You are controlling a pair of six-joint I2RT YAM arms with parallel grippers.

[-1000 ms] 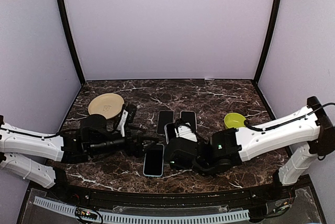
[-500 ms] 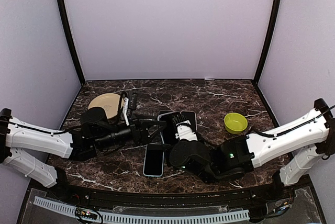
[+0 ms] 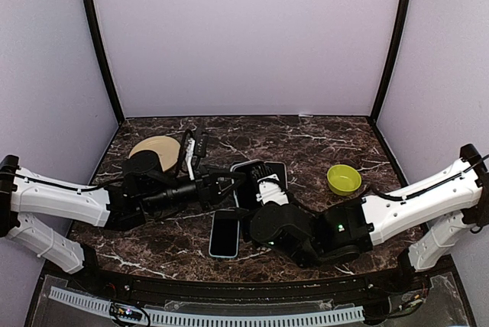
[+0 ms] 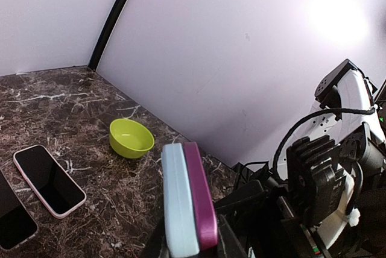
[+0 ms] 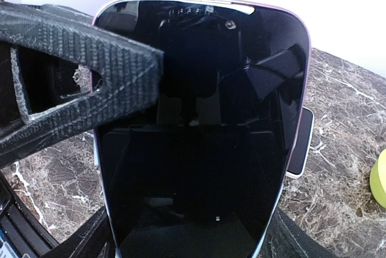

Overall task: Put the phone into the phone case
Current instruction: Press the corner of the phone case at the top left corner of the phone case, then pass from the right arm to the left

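Phone (image 5: 199, 143) flush against case (image 4: 178, 210), left hand (image 3: 233, 185), right hand (image 3: 264, 183) gripping

A dark brown marble table (image 3: 321, 140) veined in white fills the floor of a booth with pale lavender walls (image 3: 244, 37) and black corner posts (image 3: 99, 44). A lime-green bowl (image 3: 344, 179) stands upright at 3 o'clock and a tan plate (image 3: 157, 146) lies at 10 o'clock, the two well apart. A blue-rimmed phone (image 3: 224, 234) lies face up at 6 o'clock, and a pink-rimmed phone (image 4: 49, 181) lies flat near the middle, apart from the bowl.
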